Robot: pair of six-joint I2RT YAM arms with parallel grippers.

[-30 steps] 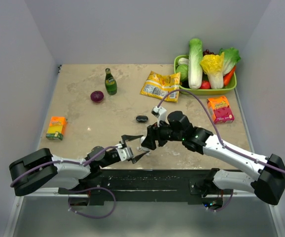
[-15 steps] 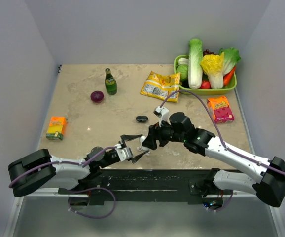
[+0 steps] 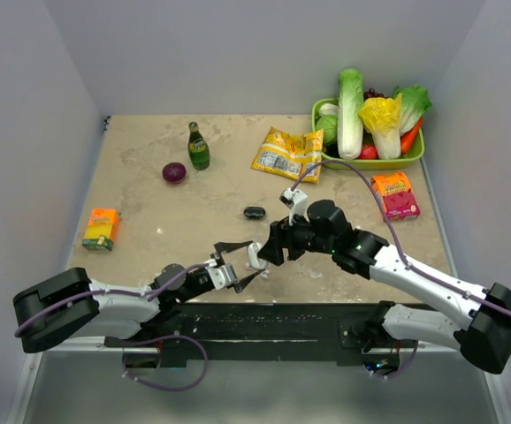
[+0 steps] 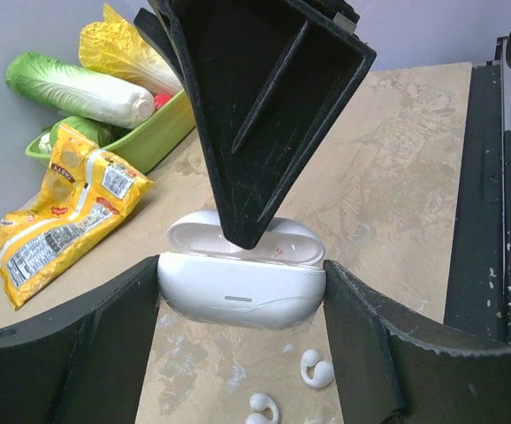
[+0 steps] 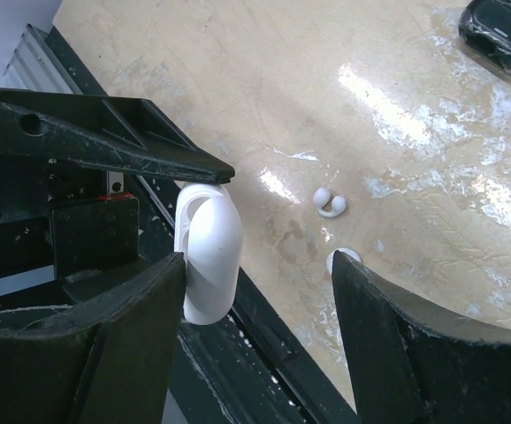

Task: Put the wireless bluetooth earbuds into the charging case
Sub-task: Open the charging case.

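Note:
The charging case [image 4: 238, 291], white and oval, hangs well above the table's near edge with my left gripper [image 4: 240, 276] shut on its two ends. Its lid stands partly open. The top view shows the case [image 3: 255, 257] between both arms. My right gripper [image 5: 257, 265] is open. One of its fingers [image 4: 255, 115] has its tip in the gap at the lid and touches the case [image 5: 208, 252]; the other stands well apart. Two earbuds [image 4: 316, 368] [image 4: 263, 409] lie loose on the table below the case. In the right wrist view one earbud [image 5: 331, 203] shows fully and another [image 5: 344, 258] is half hidden.
A small black object [image 3: 254, 212] lies behind the grippers. Farther back are a green bottle [image 3: 198, 147], a red onion [image 3: 174, 172], a yellow snack bag [image 3: 286, 153] and a green basket [image 3: 328, 157] of vegetables. An orange box [image 3: 102, 228] sits left, a pink box [image 3: 395, 194] right.
My right arm has shifted slightly to the right, and its finger stays at the case. The left gripper holds the case in the same place.

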